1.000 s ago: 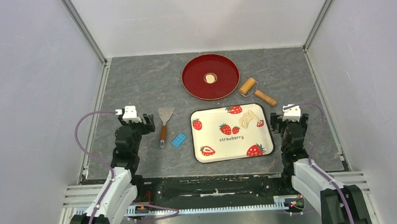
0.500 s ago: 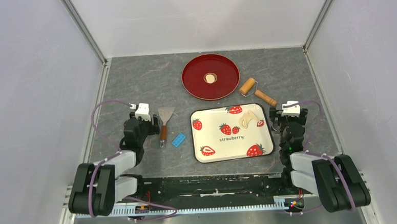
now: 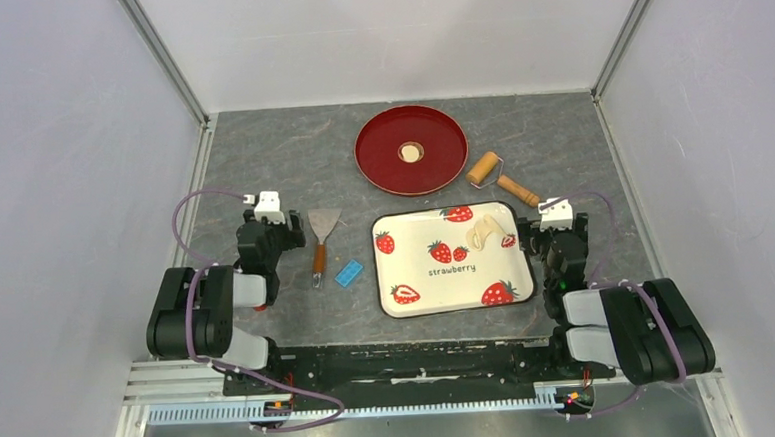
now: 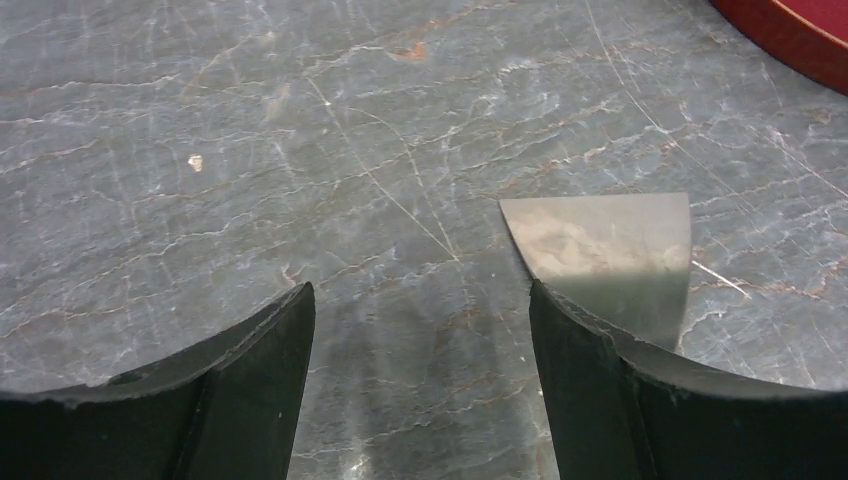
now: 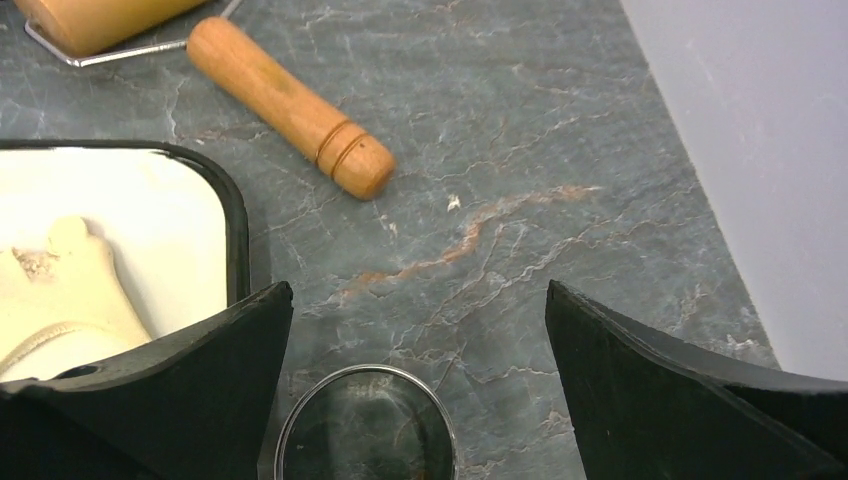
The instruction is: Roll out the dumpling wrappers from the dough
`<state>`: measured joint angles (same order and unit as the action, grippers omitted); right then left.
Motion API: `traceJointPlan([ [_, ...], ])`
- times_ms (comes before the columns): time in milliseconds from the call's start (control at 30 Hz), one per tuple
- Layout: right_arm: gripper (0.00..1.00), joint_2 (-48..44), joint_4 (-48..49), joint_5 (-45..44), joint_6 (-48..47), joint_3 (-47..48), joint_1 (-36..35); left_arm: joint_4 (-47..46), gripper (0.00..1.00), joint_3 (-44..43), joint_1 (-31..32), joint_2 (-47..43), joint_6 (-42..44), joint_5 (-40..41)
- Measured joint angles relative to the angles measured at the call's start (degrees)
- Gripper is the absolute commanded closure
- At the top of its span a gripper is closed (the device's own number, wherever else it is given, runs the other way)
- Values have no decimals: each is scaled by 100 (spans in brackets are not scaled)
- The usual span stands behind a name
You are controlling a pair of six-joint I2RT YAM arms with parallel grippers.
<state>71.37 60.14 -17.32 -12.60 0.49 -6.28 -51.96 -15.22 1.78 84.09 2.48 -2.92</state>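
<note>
The table (image 3: 260, 155) carries everything, and both my arms are folded low at its near edge. My left fingers (image 4: 250, 390) are spread over bare stone beside the scraper (image 4: 610, 245). My right fingers (image 5: 680, 390) are spread wide, holding nothing, just right of the strawberry tray (image 3: 448, 293). The far red plate (image 3: 380, 154) holds one dumpling wrapper (image 3: 411, 153). The roller (image 3: 500, 178) lies near the tray's far right corner, where the dough (image 3: 482, 234) lies as a ragged scrap. I judge re-rolling is due: my right fingers must reach the roller's handle, clear of the ring cutter (image 5: 366, 425).
</note>
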Motion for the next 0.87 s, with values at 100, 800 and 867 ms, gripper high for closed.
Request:
traceJointPlan([
  [100, 2, 160, -105, 216, 37, 76, 74, -170, 18, 87, -98, 33, -90, 0],
  [800, 2, 748, 1705, 693, 251, -33, 227, -433, 18, 70, -107, 39, -129, -31],
  [867, 2, 748, 1705, 693, 251, -33, 227, -428, 18, 66, -107, 39, -129, -31],
])
